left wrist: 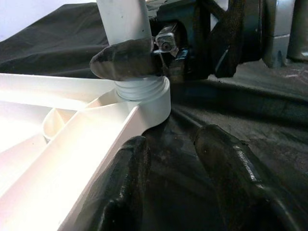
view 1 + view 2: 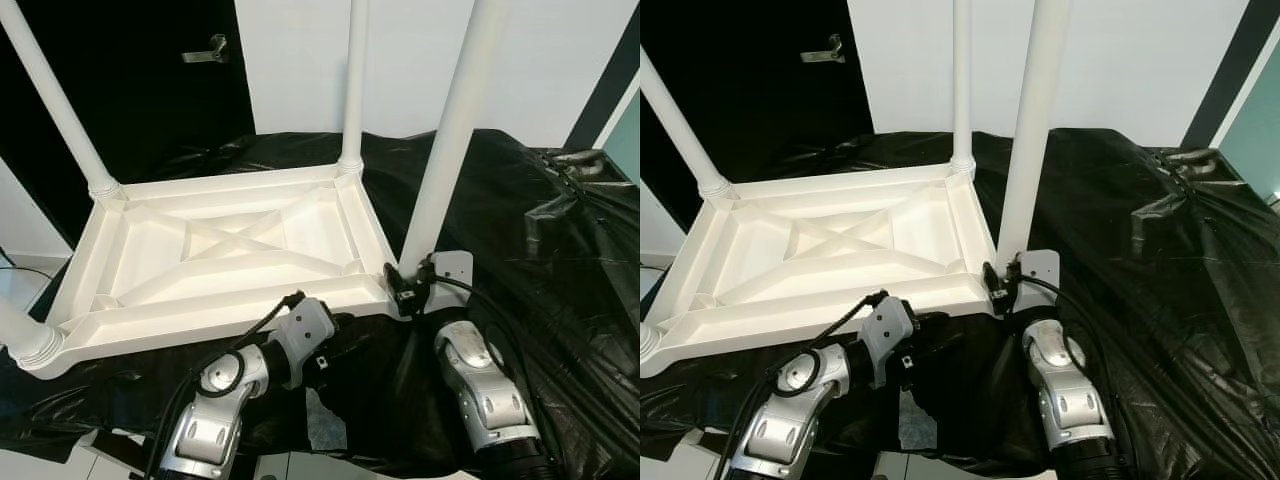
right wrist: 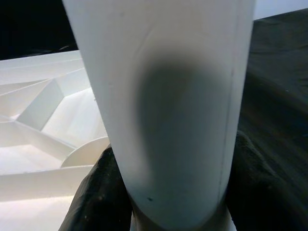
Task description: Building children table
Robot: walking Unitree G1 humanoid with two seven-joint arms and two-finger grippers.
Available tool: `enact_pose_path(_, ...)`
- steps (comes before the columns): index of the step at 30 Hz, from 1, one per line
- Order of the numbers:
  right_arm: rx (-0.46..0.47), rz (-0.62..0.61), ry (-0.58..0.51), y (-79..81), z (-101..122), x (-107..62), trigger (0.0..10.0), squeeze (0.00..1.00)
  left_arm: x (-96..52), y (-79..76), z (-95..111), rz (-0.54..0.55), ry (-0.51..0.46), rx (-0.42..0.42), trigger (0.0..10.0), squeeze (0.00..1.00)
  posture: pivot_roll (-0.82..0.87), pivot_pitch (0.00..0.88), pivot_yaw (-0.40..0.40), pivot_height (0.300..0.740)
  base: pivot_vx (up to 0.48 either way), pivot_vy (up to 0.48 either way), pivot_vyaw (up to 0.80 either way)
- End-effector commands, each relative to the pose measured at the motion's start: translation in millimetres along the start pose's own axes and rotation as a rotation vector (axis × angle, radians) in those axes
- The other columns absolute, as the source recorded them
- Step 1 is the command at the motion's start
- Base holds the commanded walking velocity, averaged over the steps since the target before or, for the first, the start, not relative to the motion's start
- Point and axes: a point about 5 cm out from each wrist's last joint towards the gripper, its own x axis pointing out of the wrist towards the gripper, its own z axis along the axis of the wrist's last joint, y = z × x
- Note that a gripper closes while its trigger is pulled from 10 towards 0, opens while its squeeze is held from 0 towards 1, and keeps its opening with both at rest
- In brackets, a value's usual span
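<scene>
A white plastic children's table lies upside down on a black sheet, with its legs pointing up. My right gripper is shut on the near-right leg, just above its threaded socket. In the right wrist view the fingers hug both sides of that leg. One of those right fingers also shows in the left wrist view. My left gripper is open and low beside the table's near edge. It points at the same socket with nothing between its fingers.
Three more legs stand at the far-left, far-right and near-left corners. The crumpled black sheet spreads out to the right. A black door with a handle and a white wall lie behind.
</scene>
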Motion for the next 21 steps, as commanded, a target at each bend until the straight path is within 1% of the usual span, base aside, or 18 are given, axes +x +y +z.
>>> enact_pose_path(1,-0.017,-0.031,0.006,-1.2,0.4,-1.9,10.0,0.0,1.0,6.8,-1.1,0.137,0.011,0.004,10.0,0.0,0.05,0.0,0.009,0.74,0.0,0.0,0.0)
enact_pose_path(7,0.001,-0.051,0.003,-3.3,2.2,-2.3,10.0,0.0,2.9,9.9,0.3,0.134,0.01,0.016,10.0,0.0,0.05,0.0,0.008,0.74,0.0,0.0,0.0)
enact_pose_path(8,0.006,-0.052,0.002,-4.1,2.4,-2.5,10.0,0.88,3.1,10.6,0.6,0.136,0.01,0.017,10.0,0.0,0.05,0.0,0.008,0.74,0.0,0.0,0.0)
enact_pose_path(9,0.006,-0.052,0.002,-4.1,2.4,-2.5,10.0,0.88,3.1,10.6,0.6,0.136,0.01,0.017,10.0,0.0,0.05,0.0,0.008,0.74,0.0,0.0,0.0)
enact_pose_path(10,0.008,-0.045,-0.006,-5.3,3.9,-2.8,10.0,1.0,3.2,10.2,0.8,0.137,0.009,0.017,10.0,0.0,0.05,0.0,0.007,0.74,0.0,0.0,0.0)
enact_pose_path(14,0.003,0.005,-0.009,-11.0,6.0,-3.7,10.0,1.0,3.4,8.7,0.6,0.136,0.01,0.016,10.0,0.0,0.05,0.0,0.006,0.74,0.0,0.0,0.0)
enact_pose_path(15,-0.015,0.039,-0.014,-13.3,6.8,-3.8,10.0,1.0,3.4,8.7,0.6,0.136,0.01,0.016,10.0,0.0,0.05,0.0,0.007,0.74,0.0,0.0,0.0)
enact_pose_path(16,-0.015,0.039,-0.014,-13.3,6.8,-3.8,10.0,1.0,3.4,8.7,0.6,0.136,0.01,0.016,10.0,0.0,0.05,0.0,0.007,0.74,0.0,0.0,0.0)
enact_pose_path(17,-0.029,0.085,-0.02,-15.5,8.1,-4.0,10.0,1.0,3.5,8.7,0.7,0.135,0.011,0.017,10.0,0.0,0.05,0.0,0.005,0.74,0.0,0.0,0.0)
enact_pose_path(18,-0.029,0.085,-0.02,-15.5,8.1,-4.0,10.0,1.0,3.5,8.7,0.7,0.135,0.011,0.017,10.0,0.0,0.05,0.0,0.005,0.74,0.0,0.0,0.0)
enact_pose_path(19,-0.041,0.111,-0.022,-16.5,9.2,-4.3,10.0,1.0,3.6,8.7,0.8,0.134,0.011,0.017,10.0,0.0,0.05,0.0,0.005,0.74,0.0,0.0,0.0)
enact_pose_path(20,-0.067,0.188,-0.032,-17.6,11.5,-4.3,10.0,0.93,3.3,8.9,0.9,0.134,0.011,0.018,10.0,0.0,0.05,0.0,0.006,0.74,0.0,0.0,0.0)
enact_pose_path(21,-0.067,0.188,-0.032,-17.6,11.5,-4.3,10.0,0.93,3.3,8.9,0.9,0.134,0.011,0.018,10.0,0.0,0.05,0.0,0.006,0.74,0.0,0.0,0.0)
